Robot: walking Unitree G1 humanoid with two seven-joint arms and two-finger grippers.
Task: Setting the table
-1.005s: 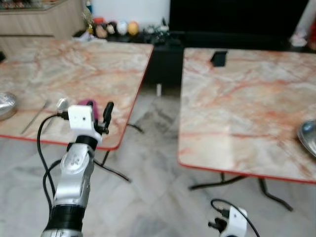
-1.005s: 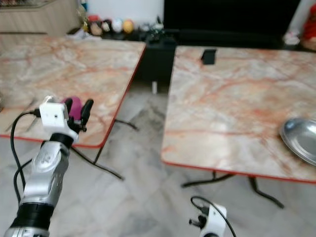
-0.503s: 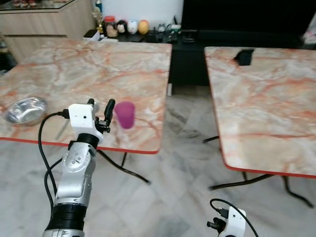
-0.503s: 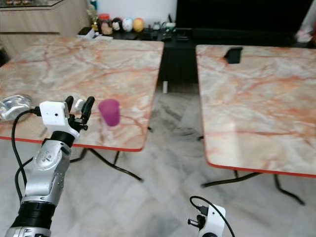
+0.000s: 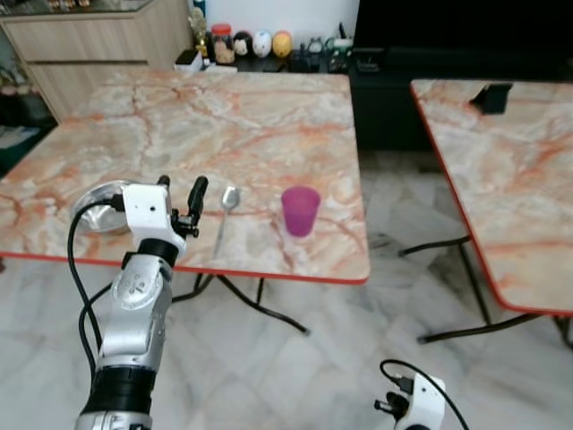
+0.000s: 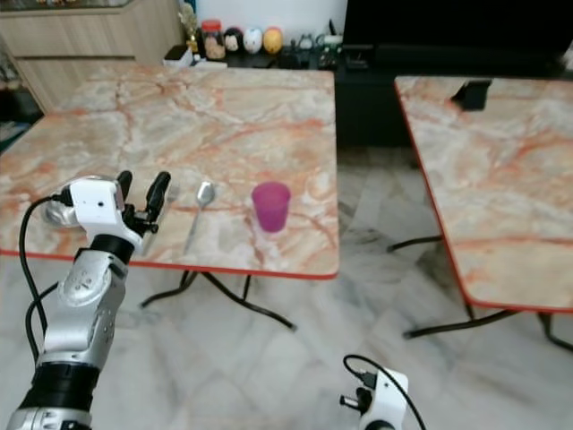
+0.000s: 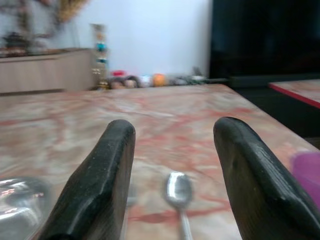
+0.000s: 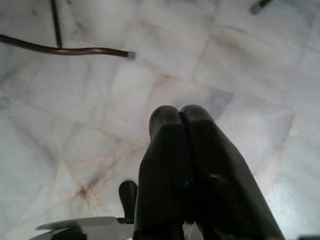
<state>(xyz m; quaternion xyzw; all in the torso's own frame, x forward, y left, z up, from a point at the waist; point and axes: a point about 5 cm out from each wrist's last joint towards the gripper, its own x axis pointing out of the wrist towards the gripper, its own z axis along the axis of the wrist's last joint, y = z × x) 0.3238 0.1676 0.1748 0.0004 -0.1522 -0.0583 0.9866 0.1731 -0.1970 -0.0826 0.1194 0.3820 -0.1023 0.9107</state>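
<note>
Left eye view: camera has swung left since half a second ago, so the left table [image 5: 269, 116] sits centred; that's robot turning, not things moving; left gripper [image 5: 179, 199] raised at the near edge, fingers apart, holding nothing; spoon [image 5: 226, 211] just beyond it, pink cup [image 5: 300, 210] beside, steel bowl [image 5: 100, 204] partly behind the wrist; right gripper [image 8: 181, 145] hangs idle over the floor, fingers pressed together; judgement: lined up on the spoon, nothing grasped yet
</note>
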